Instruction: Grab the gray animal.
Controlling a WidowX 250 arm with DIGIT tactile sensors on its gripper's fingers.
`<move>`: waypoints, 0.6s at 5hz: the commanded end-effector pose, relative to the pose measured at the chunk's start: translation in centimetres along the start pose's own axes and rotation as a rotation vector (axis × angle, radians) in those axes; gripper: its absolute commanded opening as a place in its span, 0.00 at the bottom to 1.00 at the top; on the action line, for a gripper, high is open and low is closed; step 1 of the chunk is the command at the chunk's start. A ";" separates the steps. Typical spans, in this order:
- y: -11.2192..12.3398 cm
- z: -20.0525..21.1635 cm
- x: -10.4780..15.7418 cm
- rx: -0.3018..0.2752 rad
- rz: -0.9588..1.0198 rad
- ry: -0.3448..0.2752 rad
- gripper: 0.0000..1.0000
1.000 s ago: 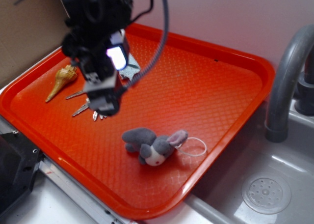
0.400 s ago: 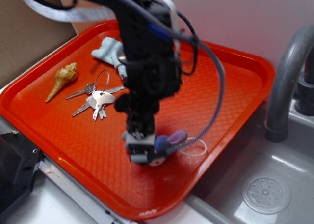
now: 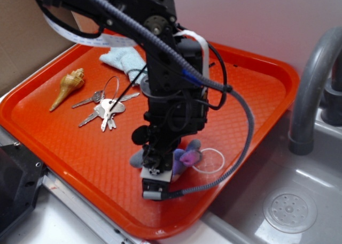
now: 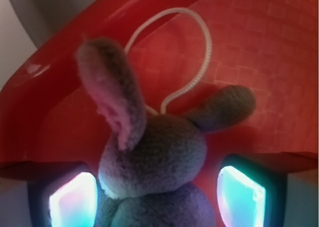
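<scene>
The gray animal (image 3: 137, 158) is a small plush lying near the front edge of the orange tray (image 3: 256, 78), with a pinkish-purple ear (image 3: 188, 156) and a white loop cord (image 3: 209, 160) to its right. My gripper (image 3: 159, 172) is lowered over it and hides most of it. In the wrist view the animal (image 4: 154, 155) fills the space between my two glowing pads (image 4: 74, 202), ears and cord (image 4: 205, 43) pointing away. The jaws stand open on either side of its body, with a strip of red tray showing beside the right pad (image 4: 241, 197).
A key bunch (image 3: 107, 107), a tan shell (image 3: 68, 86) and a pale blue cloth (image 3: 123, 56) lie on the tray's left and back. A gray faucet (image 3: 310, 94) and sink (image 3: 291, 209) stand to the right. A brown wall (image 3: 21, 35) is at left.
My arm has moved from above the keys at the back left to the front right, come down over the gray animal, and now straddles it.
</scene>
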State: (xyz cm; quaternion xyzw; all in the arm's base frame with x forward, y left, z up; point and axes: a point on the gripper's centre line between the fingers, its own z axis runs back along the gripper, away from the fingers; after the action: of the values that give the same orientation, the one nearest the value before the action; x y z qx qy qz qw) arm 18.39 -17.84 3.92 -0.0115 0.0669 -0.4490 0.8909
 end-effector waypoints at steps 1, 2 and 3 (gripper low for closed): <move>-0.7 -0.5 0.0 0.028 0.055 0.074 0.00; -0.4 -0.8 -0.1 0.044 0.076 0.103 0.00; 0.1 1.9 -0.8 0.088 0.160 0.063 0.00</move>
State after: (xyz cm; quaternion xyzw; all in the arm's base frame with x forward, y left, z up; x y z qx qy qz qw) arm 18.38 -16.43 4.50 0.0579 0.1113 -0.3752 0.9184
